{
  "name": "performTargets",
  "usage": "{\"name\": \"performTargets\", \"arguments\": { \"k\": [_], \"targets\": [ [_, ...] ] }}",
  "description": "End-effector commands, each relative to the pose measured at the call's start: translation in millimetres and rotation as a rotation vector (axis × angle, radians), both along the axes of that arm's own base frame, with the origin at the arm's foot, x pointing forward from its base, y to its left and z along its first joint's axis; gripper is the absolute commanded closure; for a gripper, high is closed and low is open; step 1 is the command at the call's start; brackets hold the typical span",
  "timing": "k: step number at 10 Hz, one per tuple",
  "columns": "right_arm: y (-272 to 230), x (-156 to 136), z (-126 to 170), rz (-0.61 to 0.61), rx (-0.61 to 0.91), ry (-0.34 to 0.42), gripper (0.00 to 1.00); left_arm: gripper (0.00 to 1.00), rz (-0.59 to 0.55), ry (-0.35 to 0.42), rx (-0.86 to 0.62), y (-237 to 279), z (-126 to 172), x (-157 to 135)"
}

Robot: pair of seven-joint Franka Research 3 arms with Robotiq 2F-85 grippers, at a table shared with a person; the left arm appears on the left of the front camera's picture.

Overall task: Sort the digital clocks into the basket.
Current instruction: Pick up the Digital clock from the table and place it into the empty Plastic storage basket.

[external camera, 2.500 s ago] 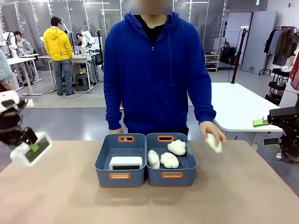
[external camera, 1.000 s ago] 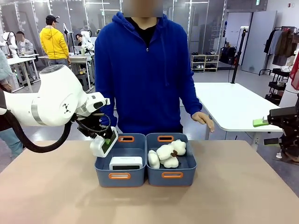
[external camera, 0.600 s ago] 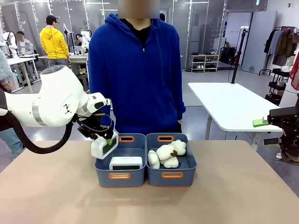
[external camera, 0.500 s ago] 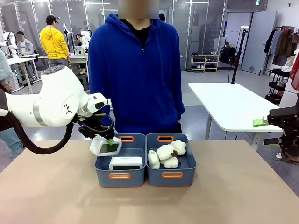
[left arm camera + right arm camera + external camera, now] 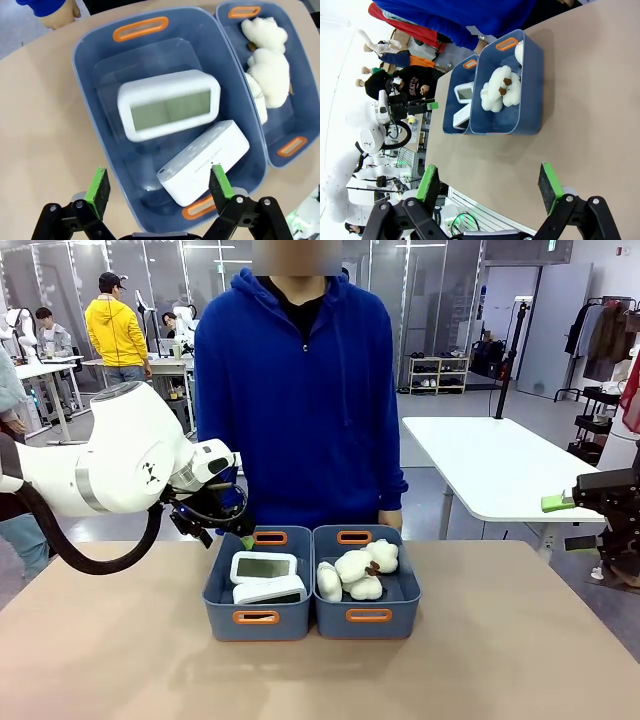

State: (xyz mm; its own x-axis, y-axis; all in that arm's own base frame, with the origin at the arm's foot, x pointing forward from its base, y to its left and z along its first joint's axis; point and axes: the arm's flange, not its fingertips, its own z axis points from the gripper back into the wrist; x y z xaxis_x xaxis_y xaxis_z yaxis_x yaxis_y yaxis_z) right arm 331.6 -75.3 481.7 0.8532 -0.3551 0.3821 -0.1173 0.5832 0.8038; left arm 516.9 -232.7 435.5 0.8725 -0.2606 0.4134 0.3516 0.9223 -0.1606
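Left gripper (image 5: 159,186), fingers spread and holding nothing, above the left basket (image 5: 95,105). Both digital clocks lie inside the basket, ahead of the fingertips: one clock (image 5: 169,104) screen-up, farther from the fingers; the other clock (image 5: 204,160) just beyond the right-hand finger (image 5: 220,182), resting against the first. The adjacent basket (image 5: 280,120) holds white mushroom-like soft items (image 5: 267,60). Right gripper (image 5: 490,187), fingers likewise spread and empty, well apart from both baskets over the bare counter (image 5: 580,115). A person's hand (image 5: 56,14) rests beyond the basket's far rim.
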Motion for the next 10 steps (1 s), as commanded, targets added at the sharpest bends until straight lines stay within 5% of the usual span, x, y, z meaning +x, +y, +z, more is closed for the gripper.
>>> {"name": "performTargets", "arguments": {
  "k": [1,10],
  "targets": [
    [2.0,1.9,-1.5,-0.011,0.005,-0.010,0.00,0.00,-0.017,-0.030,-0.020,8.2,3.0,-4.0],
    [2.0,1.9,-1.5,-0.011,0.005,-0.010,0.00,0.00,0.001,-0.004,-0.001,0.6,1.5,0.1]
  ]
}}
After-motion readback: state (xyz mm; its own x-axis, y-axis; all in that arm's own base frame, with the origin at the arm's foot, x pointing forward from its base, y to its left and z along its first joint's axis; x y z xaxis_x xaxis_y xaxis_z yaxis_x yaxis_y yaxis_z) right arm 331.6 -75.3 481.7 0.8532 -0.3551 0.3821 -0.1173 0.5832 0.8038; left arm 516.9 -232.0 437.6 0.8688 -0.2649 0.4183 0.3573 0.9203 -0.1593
